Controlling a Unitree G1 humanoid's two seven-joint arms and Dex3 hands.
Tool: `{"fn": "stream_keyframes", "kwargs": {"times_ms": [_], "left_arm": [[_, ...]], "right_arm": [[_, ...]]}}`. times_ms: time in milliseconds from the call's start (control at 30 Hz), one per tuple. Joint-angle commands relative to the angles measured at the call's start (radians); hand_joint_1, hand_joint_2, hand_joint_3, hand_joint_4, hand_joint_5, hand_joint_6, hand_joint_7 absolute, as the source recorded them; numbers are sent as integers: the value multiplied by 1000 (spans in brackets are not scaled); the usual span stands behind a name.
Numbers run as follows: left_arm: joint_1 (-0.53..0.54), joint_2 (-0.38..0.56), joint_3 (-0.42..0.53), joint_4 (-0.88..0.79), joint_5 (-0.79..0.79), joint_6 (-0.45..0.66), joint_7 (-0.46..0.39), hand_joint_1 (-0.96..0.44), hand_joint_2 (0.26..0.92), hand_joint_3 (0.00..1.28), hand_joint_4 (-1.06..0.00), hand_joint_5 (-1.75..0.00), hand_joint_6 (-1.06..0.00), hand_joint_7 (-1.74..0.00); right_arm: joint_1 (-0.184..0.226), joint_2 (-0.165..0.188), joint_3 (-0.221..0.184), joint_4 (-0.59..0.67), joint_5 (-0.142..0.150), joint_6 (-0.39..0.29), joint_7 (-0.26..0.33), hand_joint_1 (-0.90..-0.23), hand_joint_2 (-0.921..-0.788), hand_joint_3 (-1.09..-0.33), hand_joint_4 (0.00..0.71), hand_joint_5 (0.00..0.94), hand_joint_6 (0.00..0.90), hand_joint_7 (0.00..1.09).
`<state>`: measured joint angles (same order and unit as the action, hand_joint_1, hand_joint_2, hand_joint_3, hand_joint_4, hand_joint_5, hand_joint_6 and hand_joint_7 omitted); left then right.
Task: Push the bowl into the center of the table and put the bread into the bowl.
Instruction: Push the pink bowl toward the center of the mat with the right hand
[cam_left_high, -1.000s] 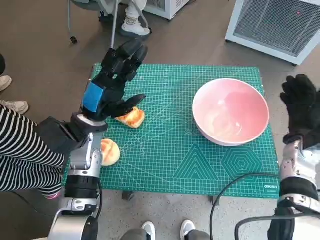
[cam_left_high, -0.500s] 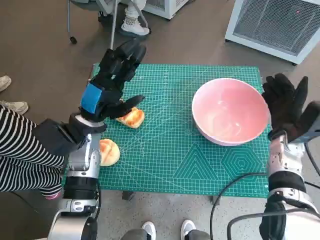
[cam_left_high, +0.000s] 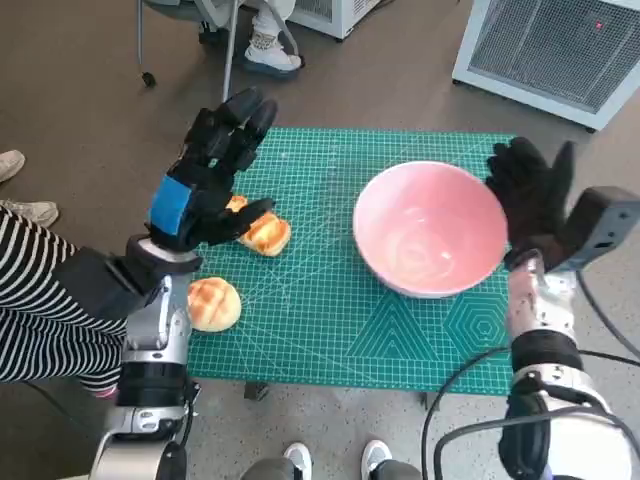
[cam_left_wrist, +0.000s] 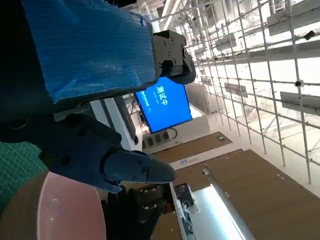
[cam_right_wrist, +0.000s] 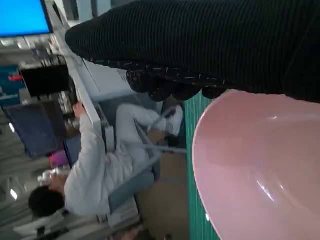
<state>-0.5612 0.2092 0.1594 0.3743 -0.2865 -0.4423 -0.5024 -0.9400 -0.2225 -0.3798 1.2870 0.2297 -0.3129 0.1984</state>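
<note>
- A green cutting mat (cam_left_high: 340, 300) covers the small table, with grey floor around it; a white grilled appliance (cam_left_high: 560, 50) stands beyond the far right corner, cut off by the frame edge.
- A person in a striped sleeve (cam_left_high: 40, 300) is at the left edge, only partly in frame; shoe tips show at the bottom edge.
- The pink bowl (cam_left_high: 430, 228) stands upright on the mat, right of the middle, its right rim partly hidden behind the right hand.
- The right hand (cam_left_high: 530, 200), in the knitted glove, is flat and spread against the bowl's right side, grasping nothing. In the right wrist view the glove is just a dark band above the bowl's rim, and contact is hard to confirm there.
- The left hand (cam_left_high: 205, 180) hovers above the mat's left part, fingers apart and holding nothing.
- One bread roll (cam_left_high: 262, 233) lies just under the left hand's thumb, partly hidden by it; touching or not cannot be told.
- A second bread roll (cam_left_high: 214, 303) lies near the mat's left edge, nearer the robot, partly covered by the left forearm.
- The left wrist view shows mostly blue tape, black fingers (cam_left_wrist: 130, 167), a sliver of the bowl and a blue screen (cam_left_wrist: 164, 102) with white writing.
</note>
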Motion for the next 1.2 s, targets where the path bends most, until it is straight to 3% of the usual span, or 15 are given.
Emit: {"fn": "stream_keyframes", "kwargs": {"times_ms": [33,233,400,767,1000,1200], "left_arm": [[17,18,8,-24,3,7,9,-537,921,180,-203,-8,-42,-475],[28,19,10,-33,4,9,22,-533,921,182,-205,-5,-69,-424],[39,20,10,-43,4,11,33,-534,921,179,-209,-6,-80,-408],[59,24,9,-67,9,15,49,-537,921,176,-211,-5,-91,-388],[60,23,10,-52,8,5,48,-538,921,176,-210,-3,-99,-376],[62,19,7,-47,14,-1,53,-539,921,176,-210,-3,-104,-366]], "right_arm": [[-6,32,7,15,-9,21,16,-624,-921,-876,110,6,94,287],[-13,63,14,19,-12,22,38,-668,-921,-836,87,3,73,262],[-22,77,26,24,-21,28,35,-665,-921,-833,71,0,60,247],[-46,109,-1,32,8,56,28,-653,-921,-845,60,1,65,238],[-51,108,-8,30,0,55,30,-670,-921,-826,67,4,94,242],[-49,83,9,15,-25,7,31,-695,-921,-817,74,6,103,240]]}}
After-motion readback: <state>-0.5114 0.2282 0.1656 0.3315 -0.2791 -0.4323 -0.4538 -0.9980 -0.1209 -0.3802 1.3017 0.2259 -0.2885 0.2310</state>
